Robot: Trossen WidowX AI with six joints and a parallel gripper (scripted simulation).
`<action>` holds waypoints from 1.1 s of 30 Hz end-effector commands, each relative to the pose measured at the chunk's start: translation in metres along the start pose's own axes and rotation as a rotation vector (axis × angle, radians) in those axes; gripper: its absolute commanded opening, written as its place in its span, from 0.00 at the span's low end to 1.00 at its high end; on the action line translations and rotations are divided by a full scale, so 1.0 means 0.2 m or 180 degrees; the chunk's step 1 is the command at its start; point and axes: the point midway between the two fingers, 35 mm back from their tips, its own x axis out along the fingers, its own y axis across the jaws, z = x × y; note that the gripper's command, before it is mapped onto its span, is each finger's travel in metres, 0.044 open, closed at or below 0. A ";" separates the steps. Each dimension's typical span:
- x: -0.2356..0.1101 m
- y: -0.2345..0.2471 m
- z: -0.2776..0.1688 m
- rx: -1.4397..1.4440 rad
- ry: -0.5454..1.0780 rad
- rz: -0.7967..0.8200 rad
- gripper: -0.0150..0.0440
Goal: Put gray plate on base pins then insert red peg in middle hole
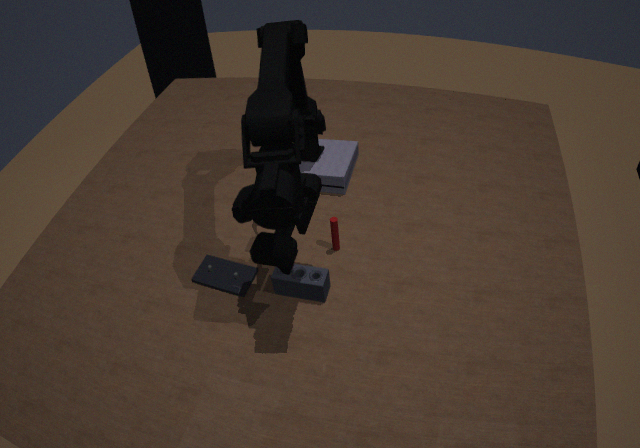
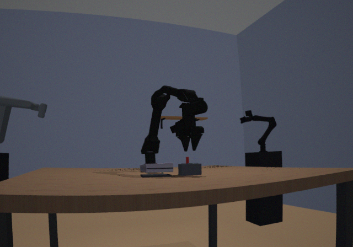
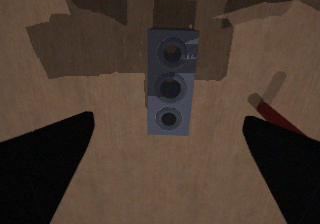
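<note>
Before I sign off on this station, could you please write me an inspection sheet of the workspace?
Surface: brown wooden table, arm shadows across it.
Job's things: gray plate with three holes rests on the table, beside the base, not on its two pins; red peg stands upright, apart from both.
Clutter: nothing seen.
Gripper: gripper open, empty, hanging above the plate.
Cables: nothing seen.
Surroundings: black pedestal at the table's corner; second dark arm on a pedestal; a gray arm at the exterior view's left edge; blue-gray walls.
</note>
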 end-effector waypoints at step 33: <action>0.37 -0.01 0.00 0.0018 -0.0022 -0.0044 1.00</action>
